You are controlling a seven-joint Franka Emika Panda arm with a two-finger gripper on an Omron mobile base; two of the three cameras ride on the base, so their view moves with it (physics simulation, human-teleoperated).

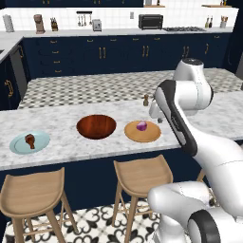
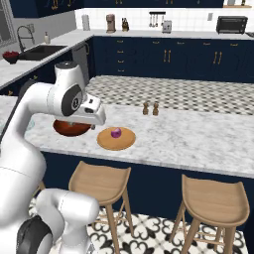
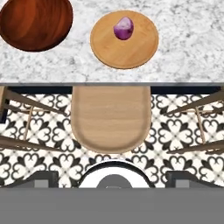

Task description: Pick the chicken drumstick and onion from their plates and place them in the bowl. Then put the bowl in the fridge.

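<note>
On the marble counter (image 1: 66, 118) a pale blue plate (image 1: 19, 146) at the left carries the brown chicken drumstick (image 1: 30, 140). The dark red-brown bowl (image 1: 96, 126) sits in the middle with its hollow bare. Right of it a tan wooden plate (image 3: 124, 48) holds the purple onion (image 3: 124, 28), which also shows on its plate in the right base view (image 2: 116, 133). My gripper (image 3: 113, 180) hangs open over a stool, short of the counter's front edge and nearer than the onion plate. Its fingertips (image 3: 41, 179) stand wide apart with nothing between them. The fridge is out of view.
Three wooden stools (image 1: 140, 175) (image 1: 33, 192) stand under the counter's front edge. A pair of small shakers (image 2: 150, 108) stands at the counter's far side. Navy cabinets line the back wall, with a sink (image 2: 42, 49) at the left.
</note>
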